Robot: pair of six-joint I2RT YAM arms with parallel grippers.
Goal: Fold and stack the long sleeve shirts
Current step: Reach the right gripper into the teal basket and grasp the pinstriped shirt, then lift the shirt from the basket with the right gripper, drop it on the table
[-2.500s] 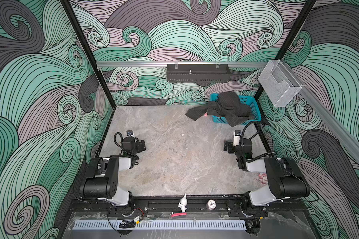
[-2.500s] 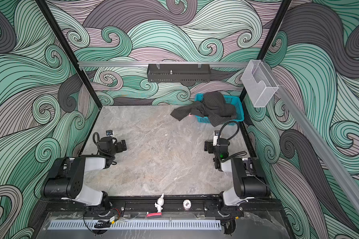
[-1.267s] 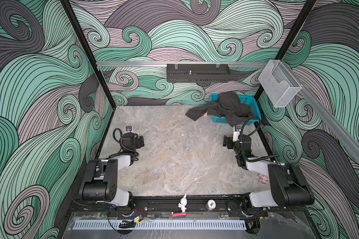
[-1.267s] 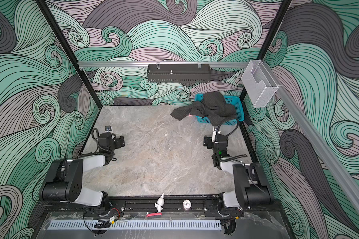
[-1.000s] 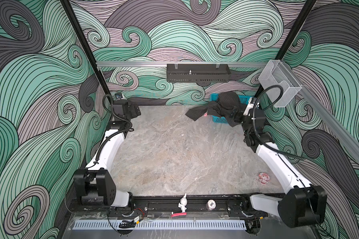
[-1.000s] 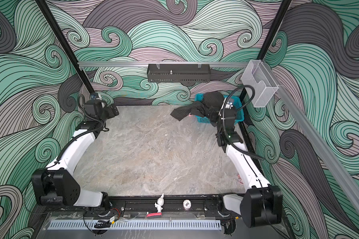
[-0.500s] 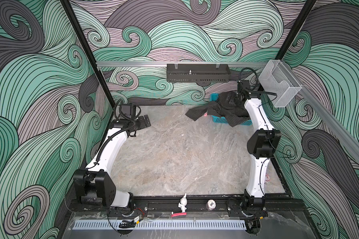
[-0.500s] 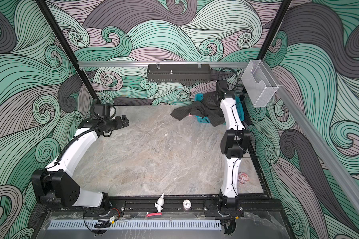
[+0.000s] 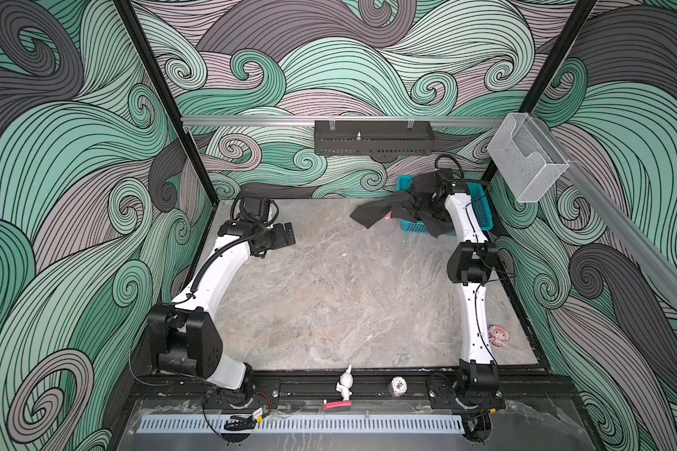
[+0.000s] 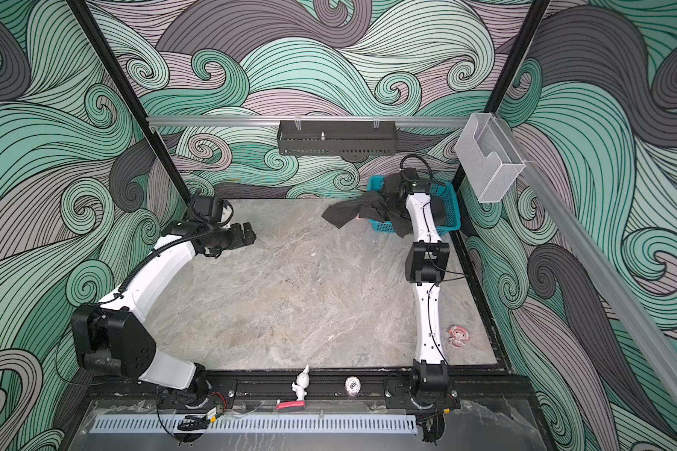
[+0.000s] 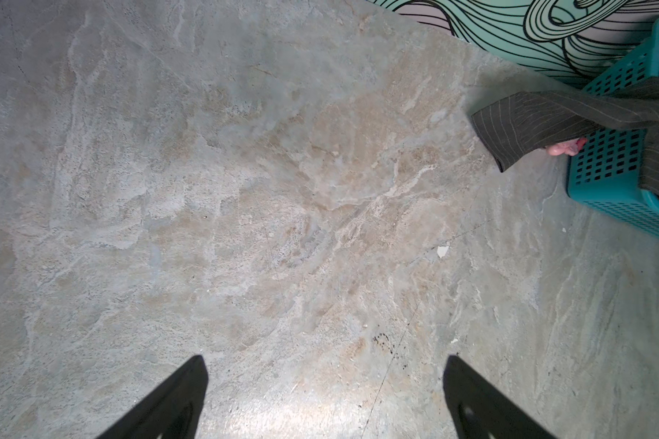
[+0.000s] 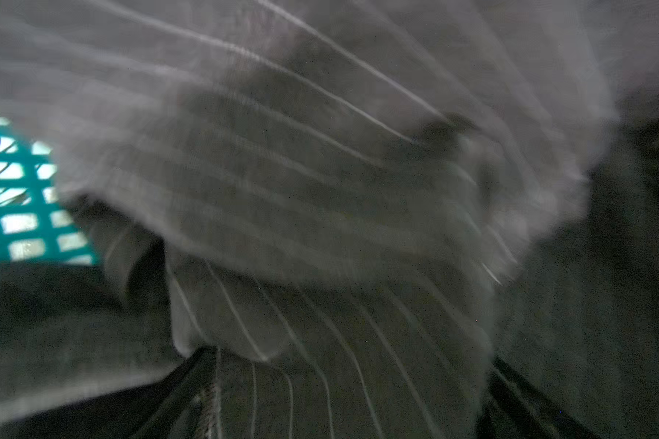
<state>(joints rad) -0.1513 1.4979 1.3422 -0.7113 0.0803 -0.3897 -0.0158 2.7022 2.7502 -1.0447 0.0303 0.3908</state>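
Two tools are at work, both with their jaws spread wide. The left tool (image 9: 287, 234) hovers over the bare table (image 9: 348, 296) near the far left corner. In the left wrist view its black fingers (image 11: 176, 399) stand well apart, with only marbled surface between them.

The right tool (image 9: 427, 200) is stretched out to the far right corner and pushed down into the shirt (image 9: 380, 213). The right wrist view is blurred. Pinstriped cloth (image 12: 320, 190) fills nearly all of it and lies between the parted jaws, with no clamp on it to be seen.

The shirt is dark charcoal with thin pale stripes. It is heaped in and over a teal basket (image 9: 482, 211) that sits on the table against the back wall. One flat piece of it (image 11: 541, 121) drapes over the basket's left rim and lies on the table, pointing toward the middle. Another fold hangs down the basket's near wall (image 10: 401, 226). A small pink thing (image 11: 565, 146) peeks out from under the draped piece, just beside the basket's perforated side (image 11: 609, 159). What it is cannot be made out.
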